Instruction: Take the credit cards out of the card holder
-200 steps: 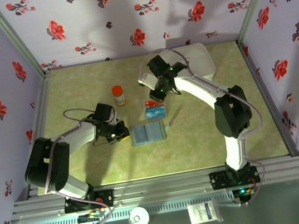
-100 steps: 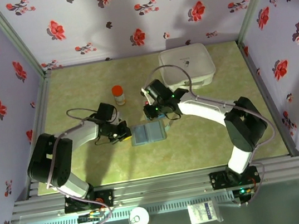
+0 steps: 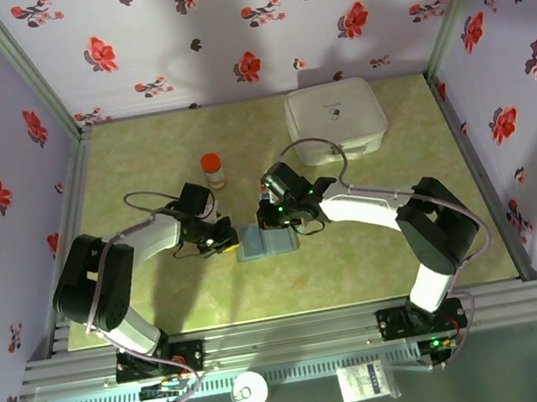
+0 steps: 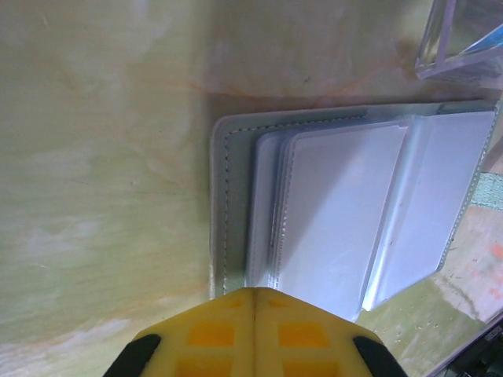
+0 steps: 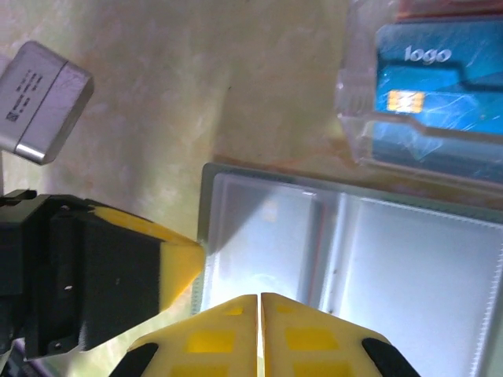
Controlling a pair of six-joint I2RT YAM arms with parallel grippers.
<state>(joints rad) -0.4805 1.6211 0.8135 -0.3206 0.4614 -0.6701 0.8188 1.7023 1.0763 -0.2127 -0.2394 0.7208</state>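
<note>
While the left gripper point(image 3: 224, 242) rests its closed yellow fingertips at the left edge of the card holder point(image 3: 265, 240), the grey-blue wallet lies open and flat on the green table point(image 3: 141, 159) between the two arms. An orange-capped bottle point(image 3: 212, 169) stands farther back, well apart. From the left wrist, the holder's stacked pockets look pale and washed out by glare. The right gripper point(image 5: 259, 302) hangs over the holder's left panel, fingers slightly apart; they pinch nothing. Just beyond the holder, a blue credit card point(image 5: 440, 78) marked "logo" lies in a clear case point(image 5: 354, 94). A white box point(image 3: 335, 120) sits far right.
</note>
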